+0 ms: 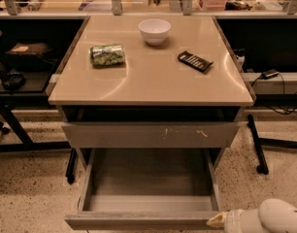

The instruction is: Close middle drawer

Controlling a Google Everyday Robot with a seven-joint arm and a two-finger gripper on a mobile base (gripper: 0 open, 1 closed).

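Note:
The middle drawer [148, 178] is pulled far out of the grey cabinet, low in the camera view. Its bare grey inside is open to view and its plain flat front [139, 221] lies at the bottom edge of the view. Above it sits a taller grey drawer front with pale scratch marks [148, 135]. My gripper [217, 221] is at the bottom right, at the end of my white arm [277, 218]. It is right beside the right end of the open drawer's front; I cannot tell whether they touch.
The tan cabinet top [153, 81] carries a white bowl [154, 30], a green crumpled can [107, 55] and a flat black object [195, 61]. Dark shelving with black legs [257, 144] stands to both sides. The floor [32, 193] is speckled.

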